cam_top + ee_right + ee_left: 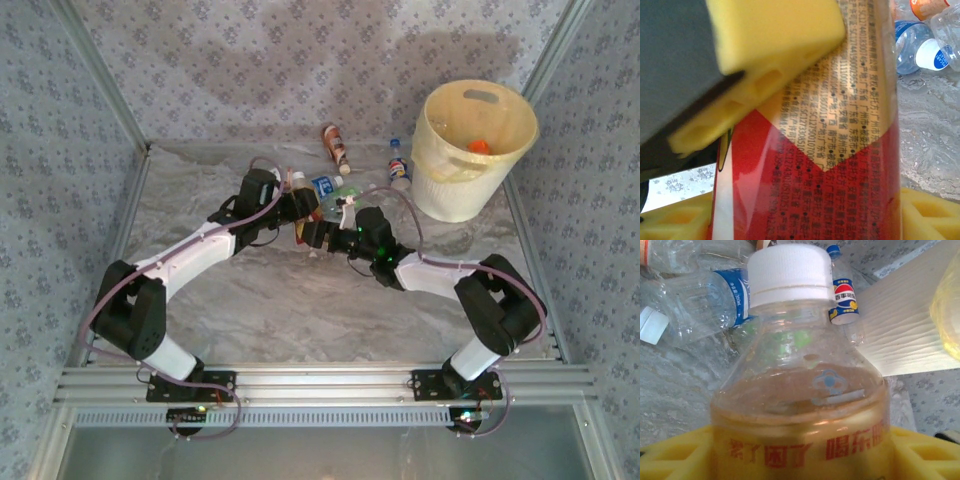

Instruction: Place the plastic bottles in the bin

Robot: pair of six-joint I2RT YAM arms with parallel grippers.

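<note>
1. Where the arms meet mid-table, the right gripper [807,217] clamps a white-capped, red-and-gold-labelled bottle [815,150]; the left gripper [800,452] flanks it, grip unclear.
2. Beyond lie loose plastic bottles [337,148].
3. Far right stands the bin [462,190], an orange-capped bottle [480,147] inside.

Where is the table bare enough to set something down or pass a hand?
Free: the table from the near rail up to the grippers, plus its far-left corner. Crowded: the far middle, where left gripper and right gripper meet at a red-labelled bottle, loose bottles reaching the bin.
</note>
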